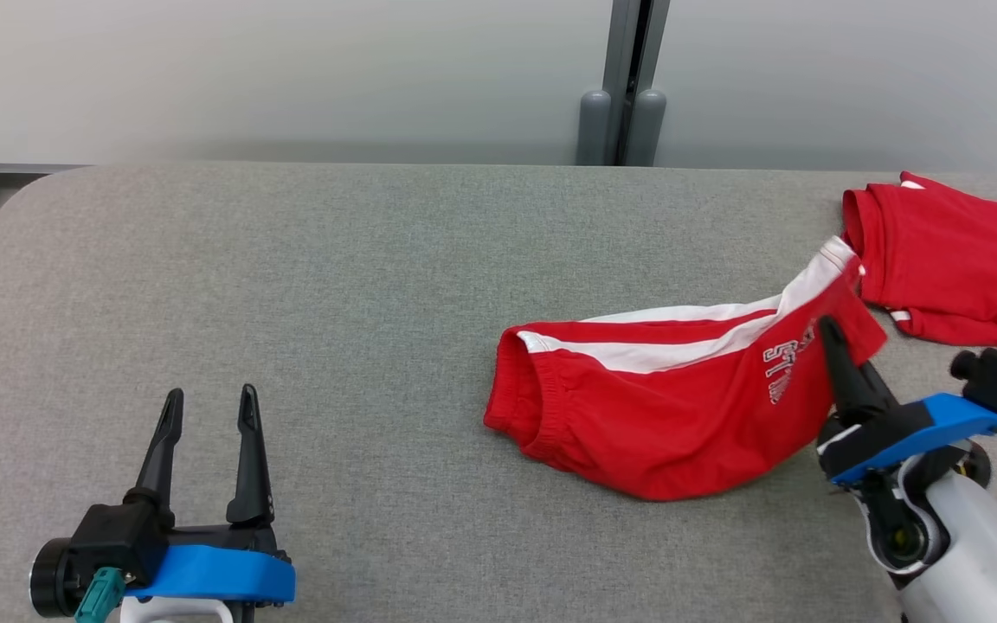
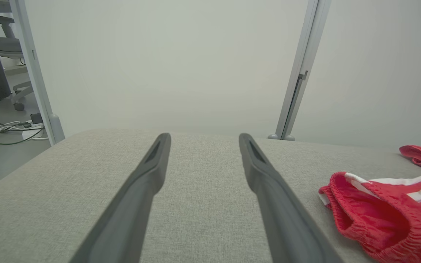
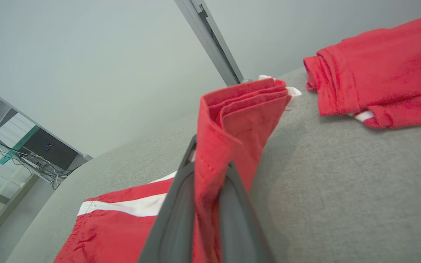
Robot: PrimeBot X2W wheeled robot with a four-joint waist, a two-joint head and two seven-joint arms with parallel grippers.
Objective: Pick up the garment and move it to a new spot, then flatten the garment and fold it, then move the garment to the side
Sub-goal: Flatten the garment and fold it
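Grey woven fabric covers the table (image 1: pixel 291 285) in front of you. A plain pale wall stands behind it, and a grey upright post (image 1: pixel 628 78) rises at the table's far edge. Take that post as your marker.

The red shorts with white side stripes and a gathered waistband (image 1: pixel 663 407) lie on the table on the near side of the post, a little to its right. The waistband opening is turned left and white lettering shows near the leg end.

Your right gripper (image 1: pixel 829 327) reaches in from the near right of the post, with its two dark fingers pinched together on the leg hem of the shorts. In the right wrist view, folded red cloth stands up between the fingers, raised off the table. The waistband end rests on the fabric.

A second red garment with white trim (image 1: pixel 957 268) lies flat farther right of the post, just beside the raised hem. You cannot tell whether the two touch.

Your left gripper (image 1: pixel 210 394) sits well left of the post at the table's near edge. Its fingers are spread apart, bare table fabric shows between them, and they point toward the wall.

Far left of the post, beyond the table's end, the left wrist view shows a grey office chair (image 2: pixel 2 45) and loose cables (image 2: pixel 2 129) on the floor.
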